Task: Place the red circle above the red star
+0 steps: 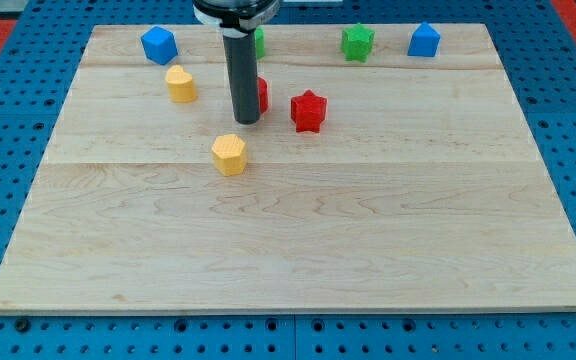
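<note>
The red star (308,111) lies on the wooden board (298,240) a little above its middle. The red circle (262,95) is just left of the star and mostly hidden behind my rod; only its right edge shows. My tip (245,122) rests on the board at the red circle's lower left, touching or nearly touching it, and left of the red star.
A yellow hexagon block (229,154) lies just below my tip. A yellow heart-like block (180,84) is to the upper left. A blue block (158,45), a partly hidden green block (259,42), a green star (357,42) and a blue house-shaped block (424,40) line the top edge.
</note>
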